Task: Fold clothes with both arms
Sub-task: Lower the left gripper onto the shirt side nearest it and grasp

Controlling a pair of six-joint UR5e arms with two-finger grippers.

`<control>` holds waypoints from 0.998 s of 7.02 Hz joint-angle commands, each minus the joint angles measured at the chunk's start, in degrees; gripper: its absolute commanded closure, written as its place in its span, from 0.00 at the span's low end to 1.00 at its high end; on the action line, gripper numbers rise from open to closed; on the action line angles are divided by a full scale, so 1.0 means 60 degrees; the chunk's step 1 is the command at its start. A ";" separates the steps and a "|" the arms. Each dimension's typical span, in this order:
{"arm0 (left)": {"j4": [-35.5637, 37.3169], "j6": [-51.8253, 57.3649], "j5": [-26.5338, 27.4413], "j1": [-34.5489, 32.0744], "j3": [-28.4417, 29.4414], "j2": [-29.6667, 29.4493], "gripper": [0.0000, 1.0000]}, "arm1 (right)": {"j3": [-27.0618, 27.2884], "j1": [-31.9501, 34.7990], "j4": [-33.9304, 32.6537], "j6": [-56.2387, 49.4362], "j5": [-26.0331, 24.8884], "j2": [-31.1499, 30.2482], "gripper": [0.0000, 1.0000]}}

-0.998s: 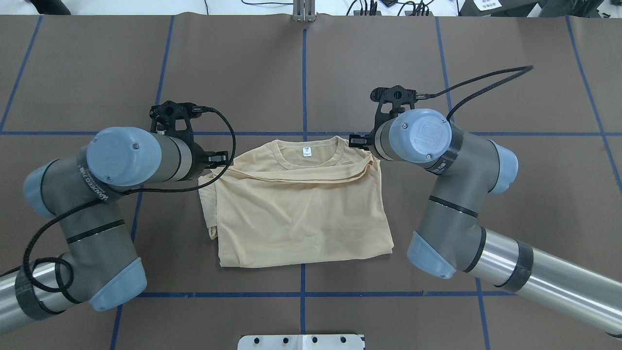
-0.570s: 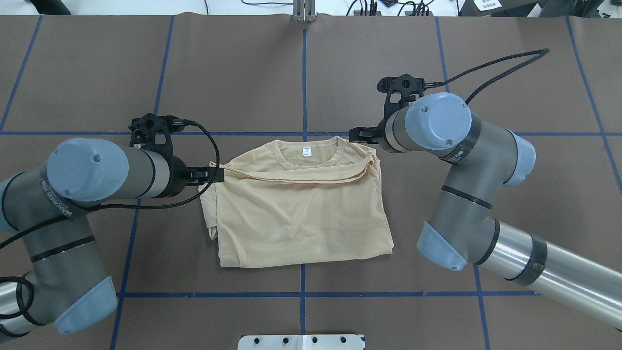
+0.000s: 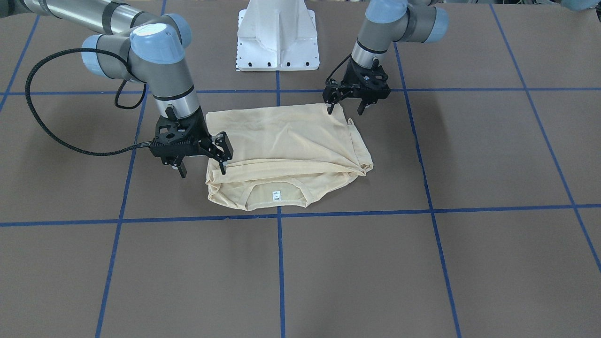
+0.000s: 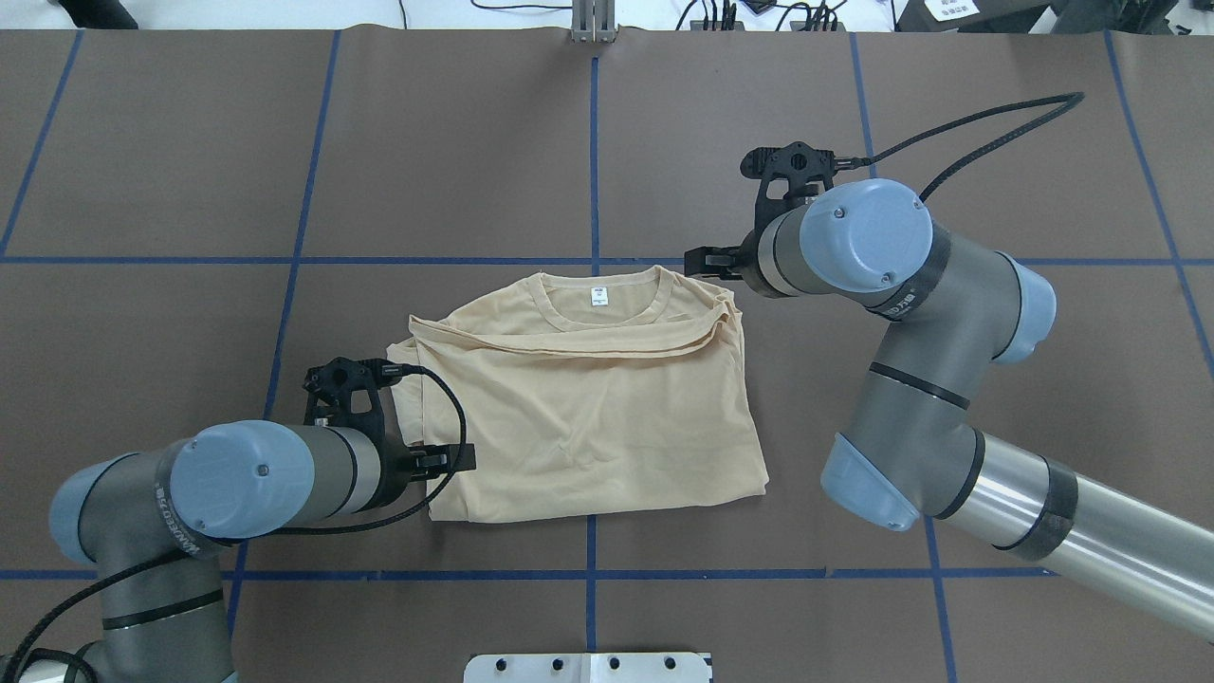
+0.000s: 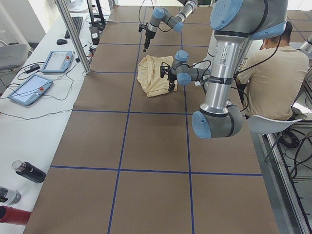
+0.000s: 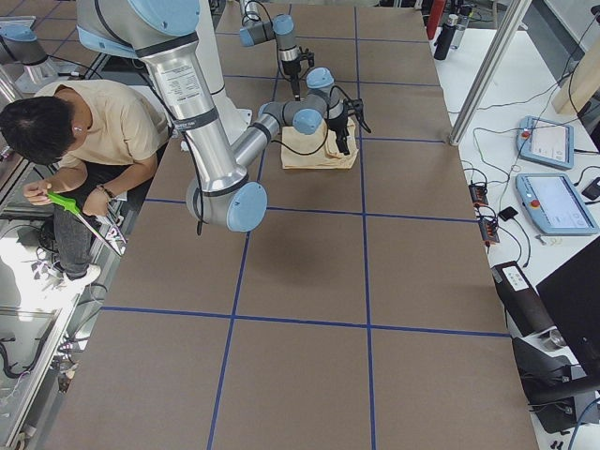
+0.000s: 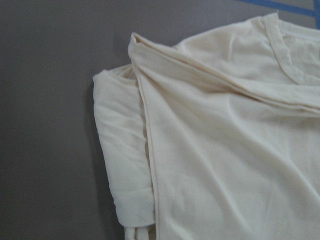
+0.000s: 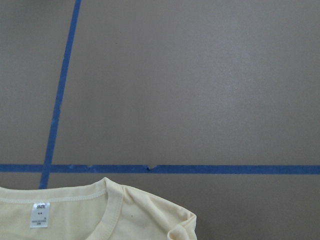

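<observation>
At the centre of the tabletop (image 4: pixel 664 142), we saw the T-shirt (image 4: pixel 588 417) lying folded into a rough rectangle. It was a thin, soft cream knit, faintly wrinkled, with a ribbed neckband and a small white label (image 4: pixel 598 296). One sleeve (image 7: pixel 125 165) was tucked along its side, partly hidden. Beneath lay a matte brown covering crossed by blue tape lines (image 4: pixel 595 142). The left end effector (image 3: pixel 346 108) stood spread wide at the hem corner and the right end effector (image 3: pixel 203 168) spread wide at the shoulder, both empty. From overhead, their wrists hid most of the fingers.
</observation>
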 commanded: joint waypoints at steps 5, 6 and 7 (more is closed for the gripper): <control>-0.0762 -0.0108 0.0052 0.0363 0.0438 -0.0116 0.79 | -0.0008 -0.0024 0.0000 0.0000 -0.0030 -0.0001 0.00; -0.0747 -0.0108 0.0037 0.0363 0.0351 -0.0087 1.00 | -0.0008 -0.0024 0.0000 0.0000 -0.0030 -0.0001 0.00; -0.0733 -0.0108 0.0051 0.0349 0.0336 -0.0015 1.00 | 0.0007 -0.0024 0.0000 0.0014 -0.0059 -0.0001 0.00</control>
